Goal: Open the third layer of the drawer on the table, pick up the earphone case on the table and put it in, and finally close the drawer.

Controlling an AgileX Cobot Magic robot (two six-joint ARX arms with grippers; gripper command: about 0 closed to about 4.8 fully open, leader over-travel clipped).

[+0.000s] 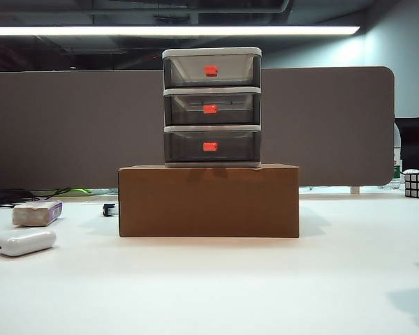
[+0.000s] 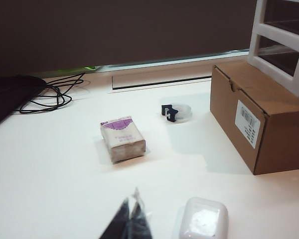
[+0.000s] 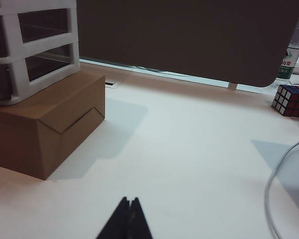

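Left pincer is held nearly level, well above the table, with its dark tips pressed together, short of the earphone case and holding nothing. Right pincer also has its tips together, empty, over bare table on the other side, well apart from the cardboard box.

That earphone case is a smooth, glossy white pill shape with rounded ends; in the exterior view it lies flat near the left edge of the table, in front of a whitish block with a purple edge. In the left wrist view the picture's edge cuts off its near part.

The drawer is a three-tier unit with a white-grey frame and smoky translucent drawers, each with a small red-orange handle. It stands on top of the cardboard box, at the middle of the table. All three drawers sit flush with the frame. The third layer is the lowest one, directly above the box lid. Its smoky front is too dark to tell whether anything lies inside, and the same goes for the two above it.

Neither arm shows in the exterior view. A small blue-and-clear object lies between the block and the box; what it is cannot be made out. A colour cube sits at the far right of the table.
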